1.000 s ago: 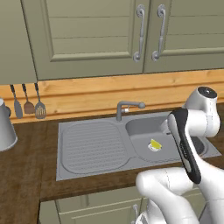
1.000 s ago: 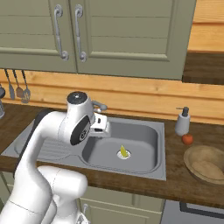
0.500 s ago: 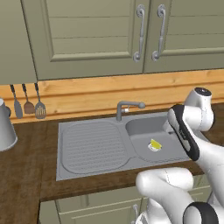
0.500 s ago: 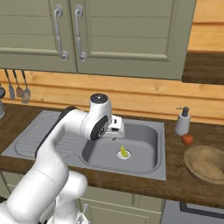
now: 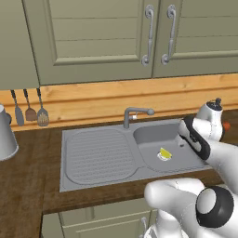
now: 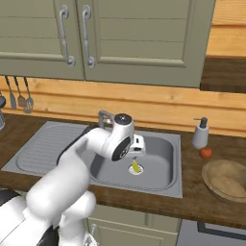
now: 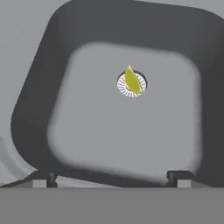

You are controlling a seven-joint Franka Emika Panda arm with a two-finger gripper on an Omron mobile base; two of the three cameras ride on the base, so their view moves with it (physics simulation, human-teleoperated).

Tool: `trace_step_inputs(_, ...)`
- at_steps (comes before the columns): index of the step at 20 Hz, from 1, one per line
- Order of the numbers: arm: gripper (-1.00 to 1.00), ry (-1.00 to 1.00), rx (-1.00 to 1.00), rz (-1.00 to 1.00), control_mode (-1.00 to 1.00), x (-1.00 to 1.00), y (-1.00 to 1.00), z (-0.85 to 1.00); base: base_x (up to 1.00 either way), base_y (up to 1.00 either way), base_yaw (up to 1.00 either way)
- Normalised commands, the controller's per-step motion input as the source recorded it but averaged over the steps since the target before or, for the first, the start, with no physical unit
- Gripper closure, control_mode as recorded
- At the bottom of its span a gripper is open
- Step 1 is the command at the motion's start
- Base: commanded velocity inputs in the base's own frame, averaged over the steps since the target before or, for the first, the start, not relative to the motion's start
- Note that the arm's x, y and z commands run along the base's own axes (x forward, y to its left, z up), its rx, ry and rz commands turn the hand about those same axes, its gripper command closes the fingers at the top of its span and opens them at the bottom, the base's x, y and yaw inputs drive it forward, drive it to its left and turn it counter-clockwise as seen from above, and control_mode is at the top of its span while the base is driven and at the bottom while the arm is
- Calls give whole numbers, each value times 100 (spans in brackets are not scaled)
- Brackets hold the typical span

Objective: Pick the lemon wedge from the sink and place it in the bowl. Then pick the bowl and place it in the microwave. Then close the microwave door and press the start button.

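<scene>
The lemon wedge (image 7: 133, 80) lies on the round drain at the bottom of the sink (image 6: 163, 178) basin, untouched. Above the basin hangs the pincer (image 7: 113, 176), its jaws spread wide and empty. The wooden bowl (image 6: 227, 179) sits on the dark surface (image 6: 202, 204) right of the sink, near a soap dispenser (image 6: 201, 134).

A matt grey metal sink (image 5: 97, 158) with a ribbed drainboard is set in a dark wood-grain counter (image 6: 211, 202), on which a smooth light-brown wooden bowl (image 6: 227, 179) is seen to the gripper's right.
</scene>
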Motion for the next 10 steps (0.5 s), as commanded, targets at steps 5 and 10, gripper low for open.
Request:
trace_step_inputs(5, -100, 0, 0, 7, -100, 37, -2, -38, 0, 0, 0)
trace_step_inputs(10, -100, 0, 0, 5, -100, 37, 0, -36, 0, 0, 0)
